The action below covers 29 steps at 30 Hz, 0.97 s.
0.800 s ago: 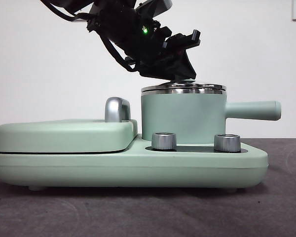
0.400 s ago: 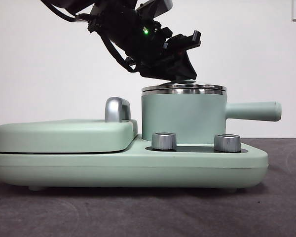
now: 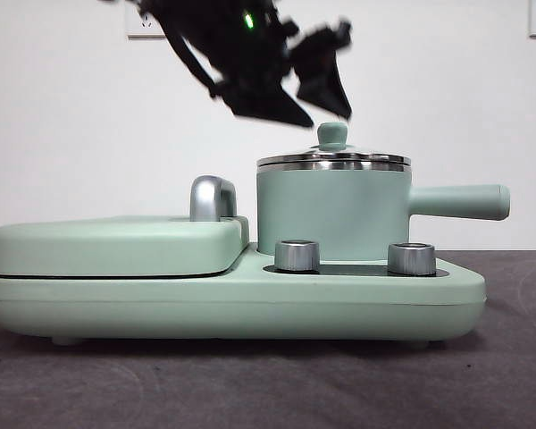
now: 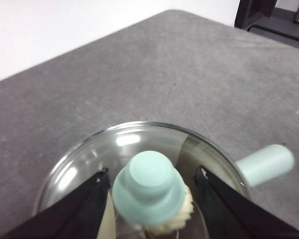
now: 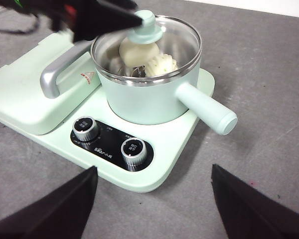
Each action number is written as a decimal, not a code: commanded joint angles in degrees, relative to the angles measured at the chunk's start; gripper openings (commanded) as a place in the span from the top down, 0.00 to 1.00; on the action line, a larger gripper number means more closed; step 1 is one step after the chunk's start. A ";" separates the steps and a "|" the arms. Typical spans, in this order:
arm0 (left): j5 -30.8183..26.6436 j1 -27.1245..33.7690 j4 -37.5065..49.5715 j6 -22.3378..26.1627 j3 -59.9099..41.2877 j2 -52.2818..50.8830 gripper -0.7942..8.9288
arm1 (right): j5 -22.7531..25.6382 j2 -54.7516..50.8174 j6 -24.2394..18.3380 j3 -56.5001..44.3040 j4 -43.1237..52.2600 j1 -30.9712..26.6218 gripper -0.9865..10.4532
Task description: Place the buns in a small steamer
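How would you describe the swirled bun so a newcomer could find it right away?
Start at the mint green cooker base on the grey table, then go to the small steamer, the round pot with the side handle. Under its glass lid lie two pale buns; the swirled bun is the ridged one nearer the handle, beside the smooth bun.

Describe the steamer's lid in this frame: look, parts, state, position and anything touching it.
The lid is a round clear glass disc with a steel rim and a mint green knob at its centre. It sits level and closed on the green steamer pot. Both buns show through the glass. The left gripper is open, its jaws either side of the knob and apart from it; in the front view it hangs just above the knob. Nothing else touches the lid.
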 commanded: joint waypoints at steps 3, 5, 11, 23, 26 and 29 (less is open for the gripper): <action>-0.11 0.09 -10.40 -1.70 1.25 -5.51 0.62 | -0.07 0.09 -0.48 0.50 0.39 0.35 0.60; -0.07 0.17 -16.06 -3.87 1.25 -7.87 0.62 | -0.20 0.13 -0.48 0.50 0.39 0.35 0.60; -0.09 0.55 -27.19 -7.15 0.57 -15.39 0.61 | -1.20 1.55 -0.50 0.50 1.64 0.35 0.60; -0.59 6.56 -28.33 -10.40 -17.55 -36.44 0.62 | -4.63 11.65 -0.52 0.59 14.05 0.35 0.60; -0.57 8.85 -28.65 -11.50 -22.16 -41.99 0.62 | -4.83 15.37 -0.61 0.59 17.16 0.35 0.60; -0.59 10.58 -29.70 -12.68 -25.83 -46.75 0.63 | -6.29 18.95 -1.22 0.61 19.91 0.35 0.60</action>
